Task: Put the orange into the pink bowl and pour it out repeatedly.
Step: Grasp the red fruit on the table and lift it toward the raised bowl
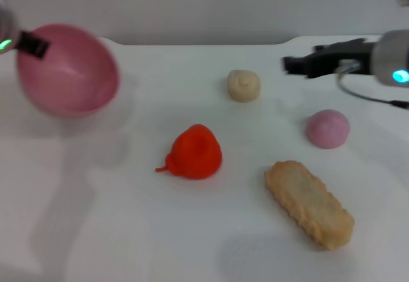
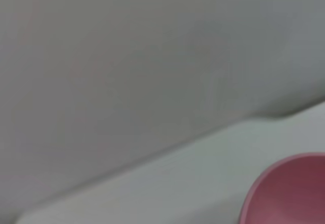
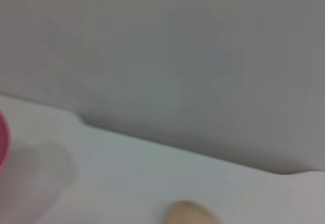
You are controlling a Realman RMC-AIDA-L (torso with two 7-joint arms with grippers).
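Note:
The pink bowl (image 1: 70, 71) hangs tilted above the table's far left, its opening facing the table's middle and nothing inside it. My left gripper (image 1: 32, 44) is shut on its rim at the upper left edge. The bowl's rim also shows in the left wrist view (image 2: 289, 193) and as a sliver in the right wrist view (image 3: 2, 137). The orange (image 1: 195, 152), bright red-orange with a small curled tail, lies on the table near the middle, apart from the bowl. My right gripper (image 1: 295, 64) hovers at the far right, pointing left, holding nothing.
On the white table (image 1: 128, 231) lie a small cream bun (image 1: 243, 84) (image 3: 188, 215), a mauve-pink ball (image 1: 328, 128) below the right gripper, and a long tan biscuit (image 1: 308, 203) at the front right. A grey wall stands behind the table.

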